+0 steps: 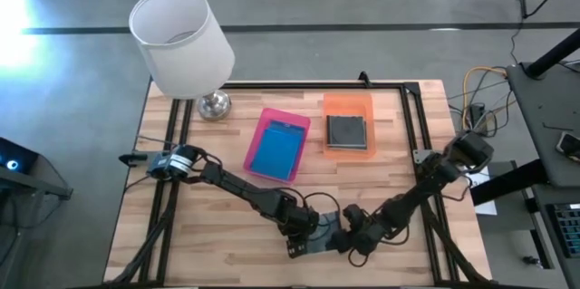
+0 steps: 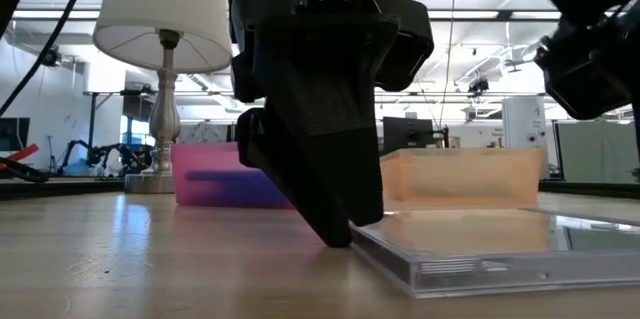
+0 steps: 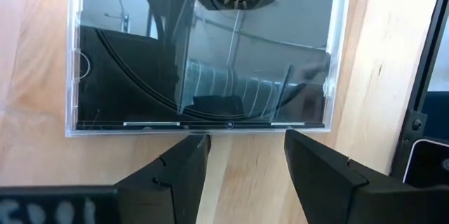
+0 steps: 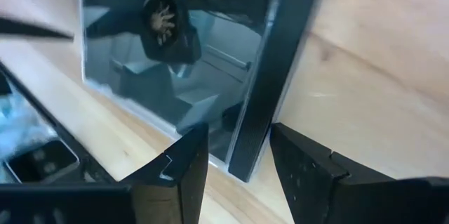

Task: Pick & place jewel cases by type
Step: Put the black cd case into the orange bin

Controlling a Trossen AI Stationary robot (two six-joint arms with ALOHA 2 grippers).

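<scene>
A: Converging near the front edge of the wooden desk (image 1: 181, 226), middle stretch: left gripper (image 1: 304, 237) and right gripper (image 1: 349, 231), both low over a flat square clear plastic jewel case (image 3: 203, 48) lying on the wood.

B: Fingers?

A: Left fingers (image 3: 175, 171) spread, released, tips just short of the case's near edge, holding nothing. Right fingers (image 4: 184, 161) also parted, straddling the case's dark spine edge, not clenched on it as far as visible.

B: Contact in low view?

A: Left gripper's dark finger tip down at the desk, right against the case corner (image 2: 400, 249). Touching or just beside, cannot tell.

B: Other cases?

A: Pink rectangular plastic tray (image 1: 263, 135) mid-desk, translucent blue square case (image 1: 276, 151) inside. Orange rectangular plastic tray (image 1: 349, 103) just beside it toward the back right, grey case (image 1: 346, 131) inside. Count per tray unreadable.

B: Anything else?

A: White-shaded table lamp (image 1: 179, 40) on silver base, back left corner.
</scene>
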